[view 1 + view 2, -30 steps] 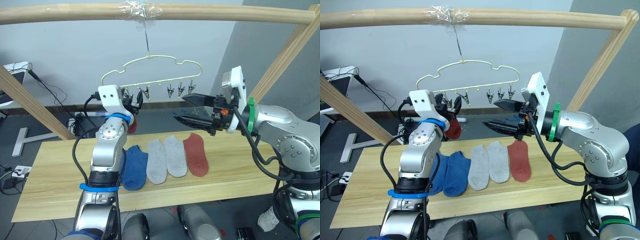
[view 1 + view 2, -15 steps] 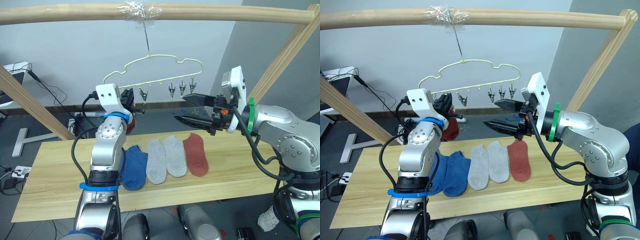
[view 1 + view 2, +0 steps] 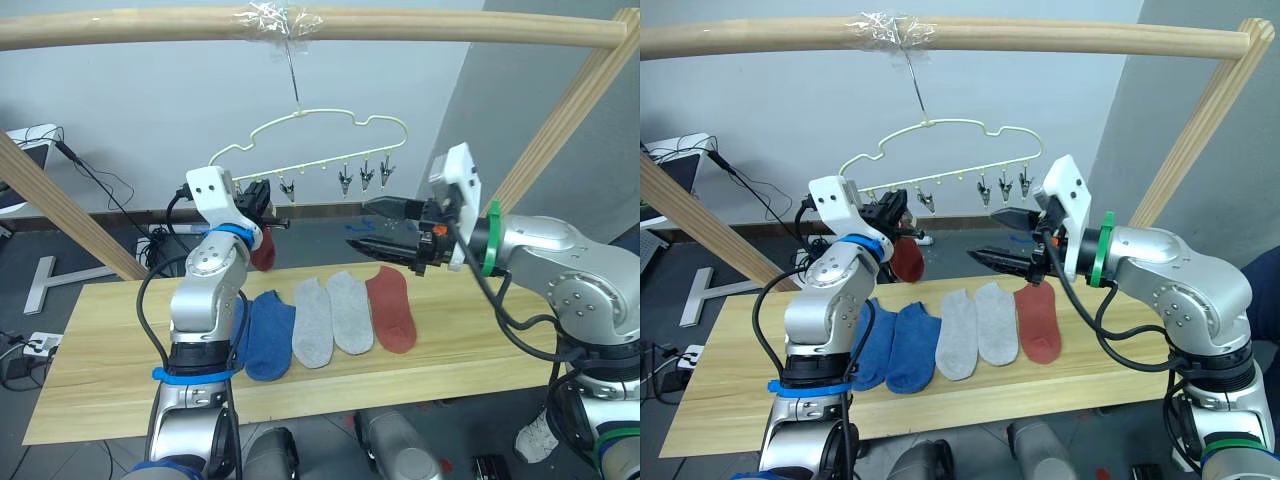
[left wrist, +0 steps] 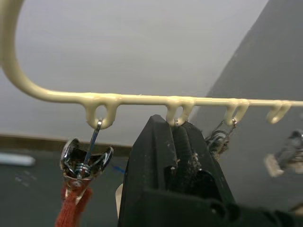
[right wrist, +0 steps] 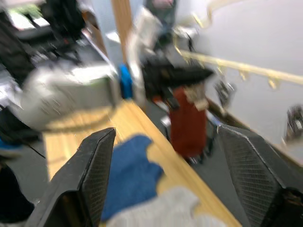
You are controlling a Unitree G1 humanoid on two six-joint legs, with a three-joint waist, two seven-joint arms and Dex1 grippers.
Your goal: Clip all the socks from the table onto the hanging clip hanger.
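One rust sock up, five on the table

Rust sock [image 3: 906, 260] hangs from the clip hanger's [image 3: 940, 150] far-left clip. Left gripper [image 4: 177, 156] is pinched closed beside it, holding part of the hanger; right gripper [image 3: 1002, 237] spread wide, empty. Five socks [image 3: 960, 330] lie on the table [image 3: 730, 390].

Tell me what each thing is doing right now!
Left tool: shut, up at the clip hanger's bar.
Right tool: open, empty.
Clip hanger: hanging from the pole.
Red sock: clipped on, dangling.
Other red sock: flat on the table.
Grey socks: flat.
Blue socks: flat.
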